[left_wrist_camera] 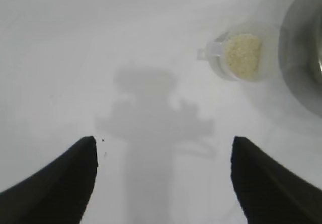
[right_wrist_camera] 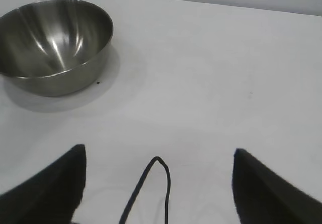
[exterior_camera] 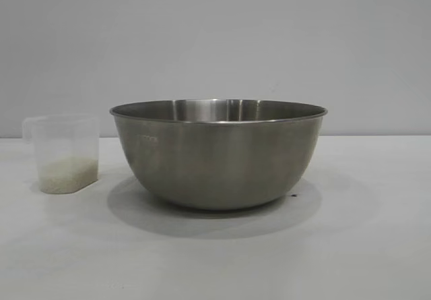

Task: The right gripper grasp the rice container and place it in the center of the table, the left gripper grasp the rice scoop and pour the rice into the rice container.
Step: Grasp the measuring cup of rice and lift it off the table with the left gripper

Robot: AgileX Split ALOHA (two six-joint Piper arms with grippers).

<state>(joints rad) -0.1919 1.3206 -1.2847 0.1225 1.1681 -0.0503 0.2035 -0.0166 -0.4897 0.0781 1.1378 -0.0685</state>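
The rice container (exterior_camera: 219,155), a large steel bowl, stands upright on the white table (exterior_camera: 363,246) in the exterior view; it also shows in the right wrist view (right_wrist_camera: 55,45) and at the edge of the left wrist view (left_wrist_camera: 304,48). Close beside it at the exterior view's left stands the rice scoop (exterior_camera: 65,153), a frosted plastic cup with rice (left_wrist_camera: 242,55) in its bottom. My left gripper (left_wrist_camera: 163,143) hangs open above bare table, well away from the rice scoop (left_wrist_camera: 236,55). My right gripper (right_wrist_camera: 160,153) is open too, some way from the bowl. Neither arm appears in the exterior view.
A thin black cable loop (right_wrist_camera: 153,183) shows between the right gripper's fingers. A small dark speck (right_wrist_camera: 98,82) lies on the table by the bowl's base. A plain grey wall (exterior_camera: 215,37) stands behind the table.
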